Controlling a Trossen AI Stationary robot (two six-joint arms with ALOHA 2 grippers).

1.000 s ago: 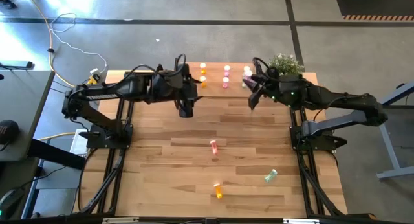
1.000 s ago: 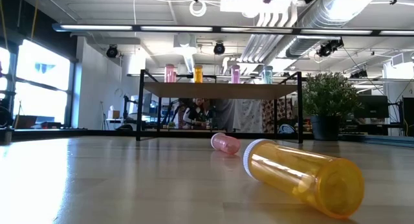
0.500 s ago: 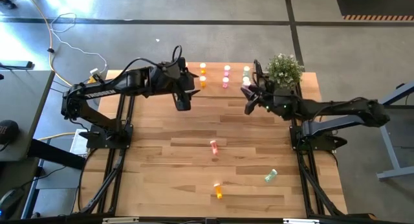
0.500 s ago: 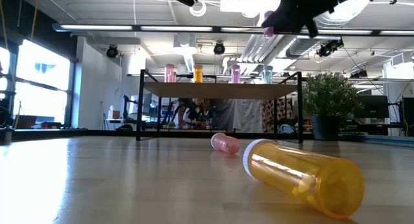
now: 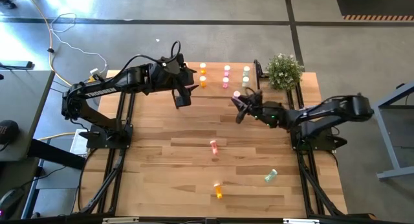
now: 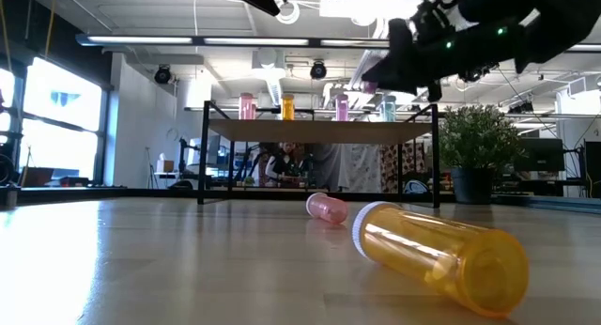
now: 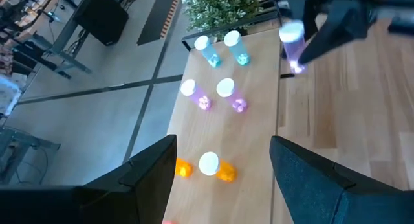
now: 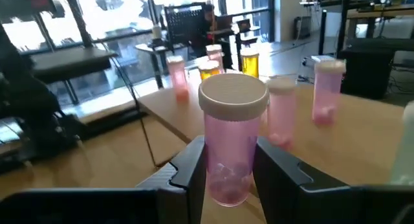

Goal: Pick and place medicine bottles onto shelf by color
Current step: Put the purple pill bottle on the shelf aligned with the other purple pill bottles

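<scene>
My right gripper (image 5: 239, 107) is shut on a pink medicine bottle (image 8: 231, 143) with a white cap. It hovers in front of the shelf (image 6: 319, 131), about level with its top board. Pink (image 7: 213, 94), teal (image 7: 222, 49) and orange (image 7: 208, 167) bottles stand upright on the shelf. My left gripper (image 5: 182, 98) hangs open above the shelf's left end, holding nothing. A pink bottle (image 5: 213, 147), an orange bottle (image 5: 218, 190) and a teal bottle (image 5: 270, 176) lie on their sides on the table. My right gripper pinches the pink bottle's lower body (image 8: 208, 175) between its two fingers (image 8: 275, 169), one on each side. The fingers come in level from the table's right side. The bottle stands upright in the hold, cap up, lifted clear of table and shelf.
A potted plant (image 5: 284, 70) stands at the shelf's right end, close behind my right arm. The wide stretch of table between the shelf and the lying bottles is bare wood. People and desks show in the room beyond the shelf (image 6: 282, 165).
My right gripper has come down with the pink bottle and shifted toward the table's left and near side, staying nearly level; the bottle stays gripped. My left gripper has drifted a little toward the far edge, still open.
</scene>
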